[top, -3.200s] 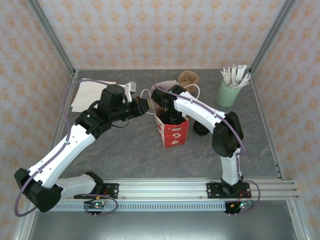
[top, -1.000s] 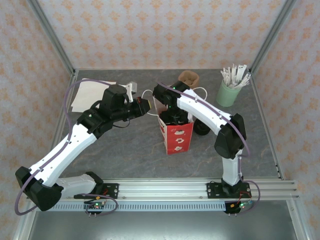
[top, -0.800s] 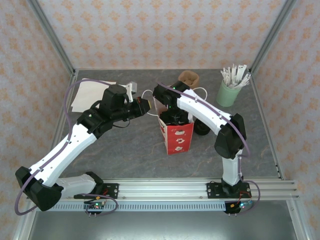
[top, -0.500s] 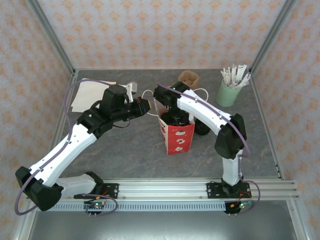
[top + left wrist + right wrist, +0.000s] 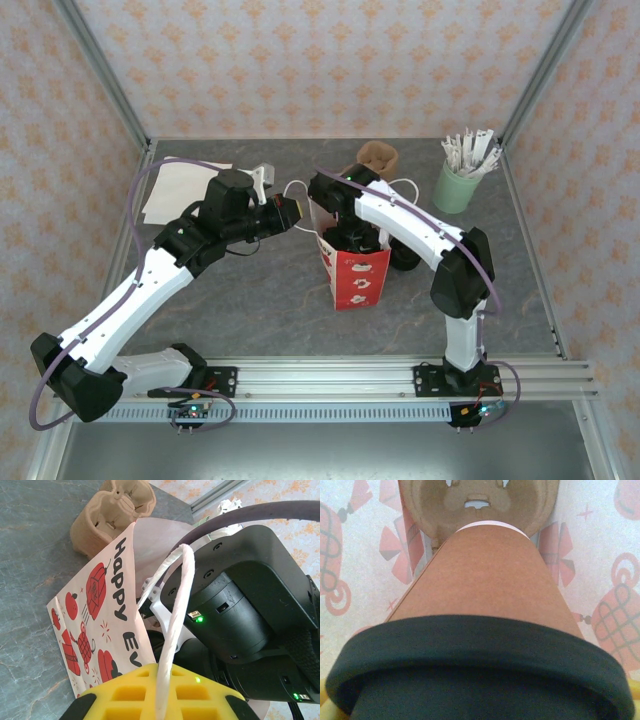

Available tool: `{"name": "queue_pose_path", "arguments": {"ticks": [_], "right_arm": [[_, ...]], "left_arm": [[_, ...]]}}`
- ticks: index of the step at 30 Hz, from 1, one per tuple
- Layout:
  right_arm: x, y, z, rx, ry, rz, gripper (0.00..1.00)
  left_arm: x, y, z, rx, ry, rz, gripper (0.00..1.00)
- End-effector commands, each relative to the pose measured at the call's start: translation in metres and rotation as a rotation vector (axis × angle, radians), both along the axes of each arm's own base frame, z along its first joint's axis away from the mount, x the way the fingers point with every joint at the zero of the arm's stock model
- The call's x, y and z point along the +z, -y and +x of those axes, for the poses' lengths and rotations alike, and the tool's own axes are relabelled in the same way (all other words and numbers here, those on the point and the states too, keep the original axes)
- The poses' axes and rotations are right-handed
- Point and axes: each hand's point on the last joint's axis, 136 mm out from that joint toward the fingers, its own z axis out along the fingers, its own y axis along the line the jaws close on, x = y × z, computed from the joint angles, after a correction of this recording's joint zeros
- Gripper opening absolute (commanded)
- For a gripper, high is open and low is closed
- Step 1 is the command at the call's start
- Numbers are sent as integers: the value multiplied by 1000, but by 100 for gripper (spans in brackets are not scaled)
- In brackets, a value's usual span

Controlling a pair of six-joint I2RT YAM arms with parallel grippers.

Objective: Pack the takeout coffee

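Observation:
The red-and-white paper bag [image 5: 358,280] stands open mid-table, its printed side [image 5: 100,610] also in the left wrist view. My left gripper [image 5: 291,212] is shut on the bag's white twisted handle [image 5: 172,630], which runs between its yellow pads [image 5: 125,695]. My right gripper [image 5: 348,236] reaches down into the bag's mouth. The takeout coffee [image 5: 485,575] sits between its jaws, brown sleeve pointing down, a dark band across the near end. Its white lower edge stands just above a pulp cup tray [image 5: 477,500] on the bag's floor. The right fingers are mostly hidden by the cup.
A mint-green cup of paper-wrapped sticks [image 5: 458,185] stands at the back right. Brown pulp cup trays [image 5: 378,156] sit behind the bag. White paper sheets [image 5: 180,190] lie at the back left. Metal frame posts border the table.
Since the earliest frame the bag has straightened and shifted slightly right and toward me, with the right gripper inside it. Over the last second nothing visibly moved.

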Motion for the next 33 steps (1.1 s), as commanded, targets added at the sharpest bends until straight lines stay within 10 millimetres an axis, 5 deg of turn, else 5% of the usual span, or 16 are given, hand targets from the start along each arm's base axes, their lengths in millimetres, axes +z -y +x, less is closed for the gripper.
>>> {"name": "queue_pose_path", "arguments": {"ticks": [1, 33], "right_arm": [[10, 12, -9, -3, -8, -13, 79], [-20, 25, -31, 22, -137, -84, 79]], "left_arm": [[10, -1, 0, 1, 31, 9, 7], [11, -2, 0, 4, 35, 15, 7]]}}
